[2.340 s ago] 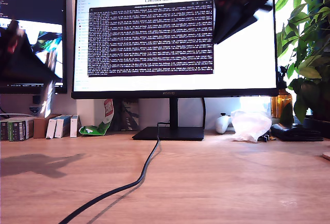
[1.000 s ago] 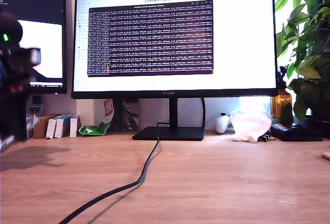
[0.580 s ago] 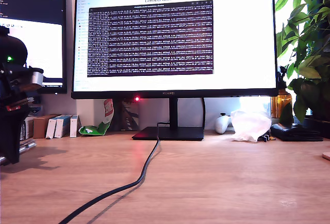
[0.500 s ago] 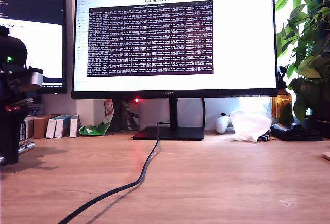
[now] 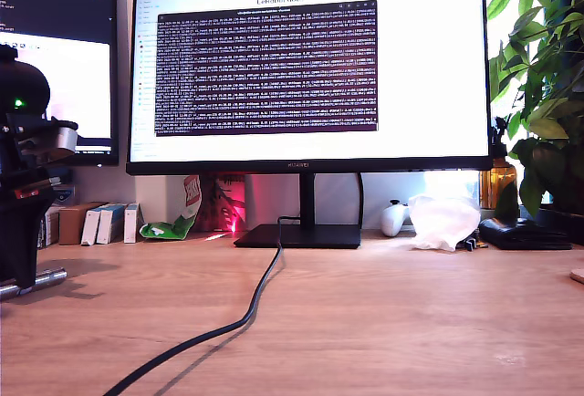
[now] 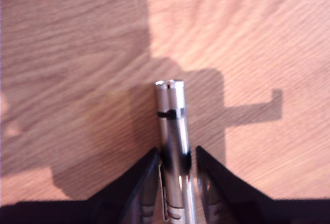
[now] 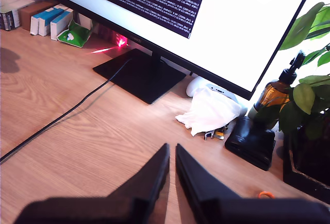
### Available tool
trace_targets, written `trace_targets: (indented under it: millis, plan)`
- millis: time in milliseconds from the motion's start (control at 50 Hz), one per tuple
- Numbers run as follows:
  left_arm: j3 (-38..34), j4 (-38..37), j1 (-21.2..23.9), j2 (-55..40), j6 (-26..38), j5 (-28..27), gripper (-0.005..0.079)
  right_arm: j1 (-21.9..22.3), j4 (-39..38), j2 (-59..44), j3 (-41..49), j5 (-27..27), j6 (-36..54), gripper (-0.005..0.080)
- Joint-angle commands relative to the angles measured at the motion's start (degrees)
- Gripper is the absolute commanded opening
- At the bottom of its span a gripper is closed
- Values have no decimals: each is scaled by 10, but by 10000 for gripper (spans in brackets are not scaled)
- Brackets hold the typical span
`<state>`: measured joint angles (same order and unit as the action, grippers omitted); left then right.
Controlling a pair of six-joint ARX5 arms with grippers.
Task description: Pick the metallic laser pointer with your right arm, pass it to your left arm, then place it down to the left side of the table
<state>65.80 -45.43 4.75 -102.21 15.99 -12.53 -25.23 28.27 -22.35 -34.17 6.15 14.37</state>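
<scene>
The metallic laser pointer [image 6: 172,146] sits clamped between the jaws of my first gripper [image 6: 175,170]. Its barrel runs straight out ahead of the fingertips, the free end projecting well past them over the table [image 6: 77,53]. In the exterior view the same arm stands at that view's left edge, the pointer [image 5: 27,282] low beneath the gripper [image 5: 18,273], at or just above the wood; contact cannot be confirmed.

My second gripper [image 7: 170,170] holds nothing. Its jaws are nearly closed, with only a thin gap between them, raised above bare desktop with the black cable [image 7: 62,115] and a white cloth [image 7: 209,110] ahead.

Assessment: the pointer appears rigid, light and smooth-skinned, therefore liable to slip or roll once freed. The present hold is on the rear half of the barrel. The segment ring [image 6: 170,114] forward of the jaws appears to offer a surer purchase.
</scene>
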Motion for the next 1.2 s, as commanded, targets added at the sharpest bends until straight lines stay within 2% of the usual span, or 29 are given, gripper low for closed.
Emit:
trace_targets:
  millis: [0, 120, 240, 380, 560, 820, 960, 1180]
  plan:
    - [1, -13, 3, -9, 5, -7, 203, -2, -3, 2, 11, -2, -9, -13]
    - [11, -49, 3, -8, 5, -14, 190, -2, 3, 2, 11, -4, -11, -13]
    - [22, -72, 3, -1, 5, -42, 76, -2, 13, 2, 11, -17, -11, -13]
    - [26, -72, 3, 23, 11, -68, 18, -2, 21, 2, 11, -18, -12, -13]
    - [27, -55, 3, 67, 21, -70, -18, -2, 26, 2, 11, -31, -25, -13]
    - [27, -34, 3, 69, 25, -82, -2, -2, 24, 2, 11, -32, -24, -13]
    - [27, -27, 2, 69, 24, -80, 115, -2, 23, 2, 11, -32, -24, -13]
    - [26, -40, 3, 37, 24, -80, 112, -2, 22, 2, 11, -32, -24, -13]
